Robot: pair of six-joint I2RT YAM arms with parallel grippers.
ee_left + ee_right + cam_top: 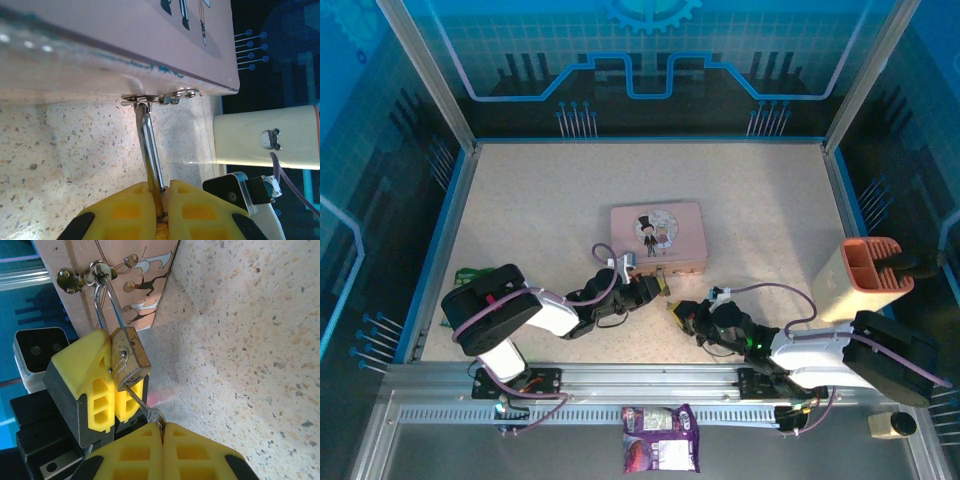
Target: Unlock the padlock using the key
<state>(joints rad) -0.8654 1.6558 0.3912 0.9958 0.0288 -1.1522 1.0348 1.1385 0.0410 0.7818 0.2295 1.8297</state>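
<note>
The tiny brass padlock (131,361) hangs by its thin silver shackle (107,302) from the hasp (95,272) on the front of the pink box (657,238). My left gripper (656,287) is shut on the padlock's body. In the left wrist view the shackle (150,145) runs from between the yellow fingers (125,210) up to the hasp (160,97). My right gripper (162,427) is shut on the head of the small silver key (152,415), whose blade is still outside the keyhole at the padlock's bottom. In the top view the right gripper (680,310) is tip to tip with the left.
A cream and orange holder (865,280) stands at the right, close to the right arm. A purple snack packet (660,450) lies on the front rail. A green item (470,275) sits at the left edge. Blue-rimmed walls enclose the speckled table (540,190).
</note>
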